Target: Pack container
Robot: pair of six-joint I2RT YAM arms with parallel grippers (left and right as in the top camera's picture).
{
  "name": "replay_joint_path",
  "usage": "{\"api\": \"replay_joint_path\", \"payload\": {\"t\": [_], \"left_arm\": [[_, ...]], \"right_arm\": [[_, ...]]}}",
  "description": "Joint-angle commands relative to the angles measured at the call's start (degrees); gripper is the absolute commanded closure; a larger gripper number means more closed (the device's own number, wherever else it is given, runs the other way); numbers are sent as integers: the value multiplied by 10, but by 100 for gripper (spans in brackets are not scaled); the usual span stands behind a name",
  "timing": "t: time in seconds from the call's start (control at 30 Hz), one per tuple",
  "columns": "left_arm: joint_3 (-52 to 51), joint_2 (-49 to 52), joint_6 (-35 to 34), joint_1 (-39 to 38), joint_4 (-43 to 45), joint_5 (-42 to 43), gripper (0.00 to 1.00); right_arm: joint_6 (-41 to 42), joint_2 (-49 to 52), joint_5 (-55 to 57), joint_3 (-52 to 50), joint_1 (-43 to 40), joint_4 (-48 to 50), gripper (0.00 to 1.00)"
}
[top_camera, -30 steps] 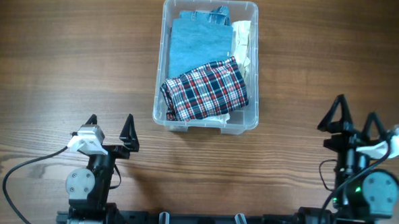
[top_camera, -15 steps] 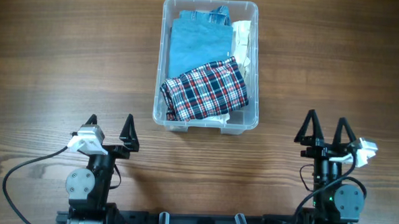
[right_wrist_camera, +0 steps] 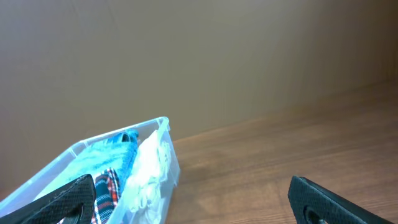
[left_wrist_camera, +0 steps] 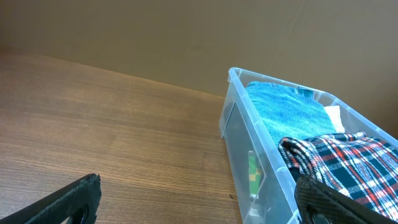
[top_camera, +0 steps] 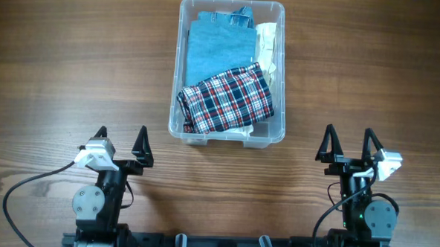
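The clear plastic container (top_camera: 232, 5) stands at the back middle of the table, filled with folded cloth: a blue piece (top_camera: 217, 50), a red, white and navy plaid piece (top_camera: 228, 98) and a white piece (top_camera: 269, 44). The container's wall (left_wrist_camera: 249, 155) and its plaid cloth (left_wrist_camera: 348, 158) show to the right in the left wrist view, and the container (right_wrist_camera: 146, 186) lies at the lower left in the right wrist view. My left gripper (top_camera: 121, 138) is open and empty at the front left. At the front right, my right gripper (top_camera: 347, 142) is open and empty too.
The wooden table (top_camera: 58, 72) stretches on both sides of the container. A black cable (top_camera: 24, 186) loops from the left arm's wrist down to the front left corner. A plain brown wall (right_wrist_camera: 199, 56) rises behind the table.
The right arm has drawn back leftward and toward its base, settling at the front right. The left arm and the container's contents have not moved.
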Motion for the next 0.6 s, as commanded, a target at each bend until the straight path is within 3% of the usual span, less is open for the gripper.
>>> {"api": "replay_joint_path", "payload": {"t": [0.0,0.17,0.57], "left_arm": [[-4,-6,9,3,-1,7,0],[-4,-6,9,3,-1,7,0],[-4,-6,9,3,-1,7,0]], "right_arm": [[-26,-9,-11,-1,3,-26,0],[-83,-9,-12,-1,3,-54,0],[-78,-9,-11,-1,3,-54,0]]}}
